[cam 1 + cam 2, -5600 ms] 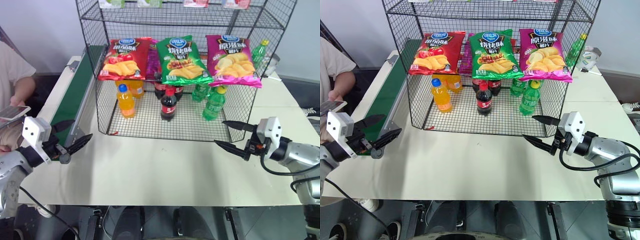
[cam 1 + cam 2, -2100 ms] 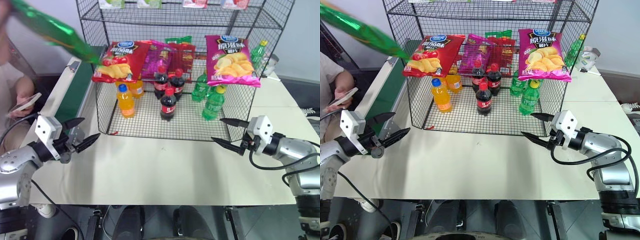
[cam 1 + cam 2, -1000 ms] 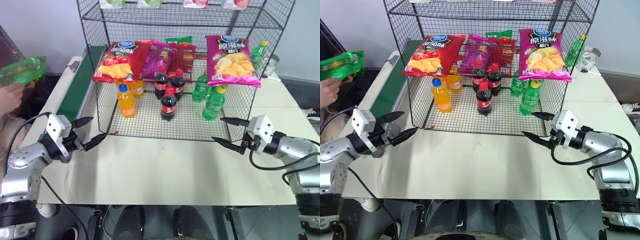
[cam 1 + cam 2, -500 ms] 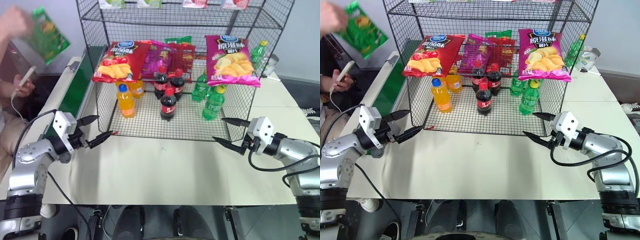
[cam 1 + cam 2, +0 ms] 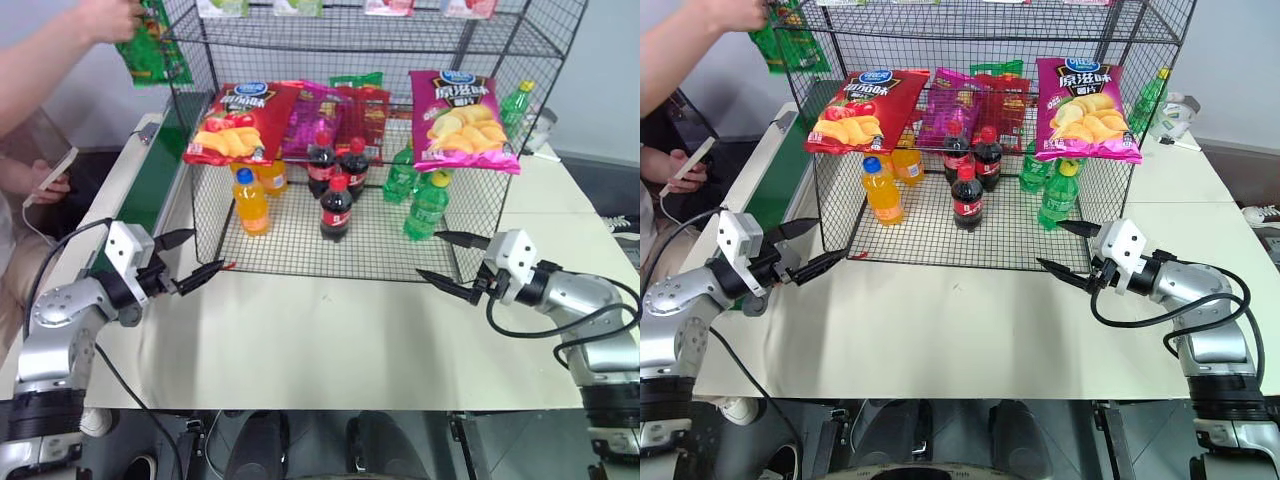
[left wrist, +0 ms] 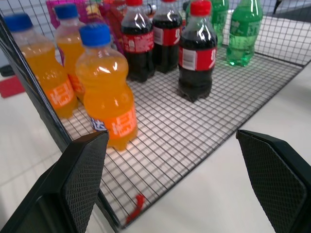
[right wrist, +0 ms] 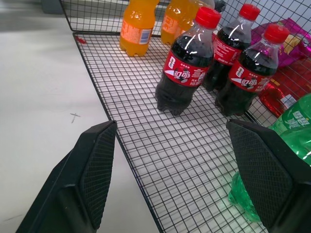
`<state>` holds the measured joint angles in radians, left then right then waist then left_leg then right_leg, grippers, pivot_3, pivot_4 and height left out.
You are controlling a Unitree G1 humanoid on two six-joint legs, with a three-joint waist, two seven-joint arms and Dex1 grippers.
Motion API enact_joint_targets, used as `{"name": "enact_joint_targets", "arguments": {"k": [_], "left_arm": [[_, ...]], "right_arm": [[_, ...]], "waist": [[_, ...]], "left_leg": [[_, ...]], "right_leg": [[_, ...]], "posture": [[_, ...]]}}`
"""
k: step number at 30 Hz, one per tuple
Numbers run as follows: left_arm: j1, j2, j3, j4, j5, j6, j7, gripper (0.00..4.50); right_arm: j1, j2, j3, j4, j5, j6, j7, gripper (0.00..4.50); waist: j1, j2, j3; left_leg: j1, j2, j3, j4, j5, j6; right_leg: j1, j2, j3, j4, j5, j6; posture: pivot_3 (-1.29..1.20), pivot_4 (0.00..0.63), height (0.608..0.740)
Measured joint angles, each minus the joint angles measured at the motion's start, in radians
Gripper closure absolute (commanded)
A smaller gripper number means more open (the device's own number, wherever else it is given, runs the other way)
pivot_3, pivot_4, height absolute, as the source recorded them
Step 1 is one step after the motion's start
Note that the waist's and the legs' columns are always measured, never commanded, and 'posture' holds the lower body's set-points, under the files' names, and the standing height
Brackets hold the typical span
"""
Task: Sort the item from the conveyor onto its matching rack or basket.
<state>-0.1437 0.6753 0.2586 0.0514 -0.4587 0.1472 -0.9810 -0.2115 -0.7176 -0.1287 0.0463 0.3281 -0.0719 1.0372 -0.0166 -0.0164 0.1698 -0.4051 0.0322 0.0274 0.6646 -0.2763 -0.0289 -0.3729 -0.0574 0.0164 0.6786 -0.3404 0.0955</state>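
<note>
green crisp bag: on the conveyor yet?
No. A person's hand holds the green crisp bag in the air, above the conveyor.

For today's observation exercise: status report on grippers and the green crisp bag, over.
Left gripper open, empty. Right gripper open, empty. Green crisp bag in a person's hand, above conveyor.

One black wire rack point(image 5: 200, 120) stands on one tabletop point(image 5: 330, 330). Inside it, at 12 o'clock from the robot:

- three orange bottles point(image 5: 250, 203)
- three cola bottles point(image 5: 336, 212)
- at least two green bottles point(image 5: 428, 208)
- one more green bottle point(image 5: 515, 105), outside at 2 o'clock

Crisp bags: two red point(image 5: 236, 122), two magenta point(image 5: 464, 107), and one green point(image 5: 152, 48), held by one hand point(image 5: 108, 17) at 10 o'clock. One conveyor point(image 5: 150, 180). Two end effectors.
</note>
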Motion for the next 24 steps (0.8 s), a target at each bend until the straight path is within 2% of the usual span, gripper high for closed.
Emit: {"name": "enact_joint_targets", "arguments": {"k": [12, 24], "left_arm": [[0.053, 0.008, 0.011, -0.053, -0.033, 0.024, -0.010, 0.00], [0.051, 0.014, 0.045, -0.053, -0.056, 0.037, -0.021, 0.00]], "right_arm": [[-0.012, 0.001, 0.004, 0.018, 0.006, 0.006, 0.019, 0.75], [-0.012, 0.001, 0.002, -0.011, 0.088, 0.127, 0.056, 0.75]], "waist": [[0.001, 0.000, 0.000], [0.001, 0.000, 0.000]], "left_leg": [[0.000, 0.000, 0.000, 0.000, 0.000, 0.000], [0.000, 0.000, 0.000, 0.000, 0.000, 0.000]], "right_leg": [[0.000, 0.000, 0.000, 0.000, 0.000, 0.000], [0.000, 0.000, 0.000, 0.000, 0.000, 0.000]], "posture": [[0.00, 0.150, 0.739], [0.00, 0.150, 0.739]]}}
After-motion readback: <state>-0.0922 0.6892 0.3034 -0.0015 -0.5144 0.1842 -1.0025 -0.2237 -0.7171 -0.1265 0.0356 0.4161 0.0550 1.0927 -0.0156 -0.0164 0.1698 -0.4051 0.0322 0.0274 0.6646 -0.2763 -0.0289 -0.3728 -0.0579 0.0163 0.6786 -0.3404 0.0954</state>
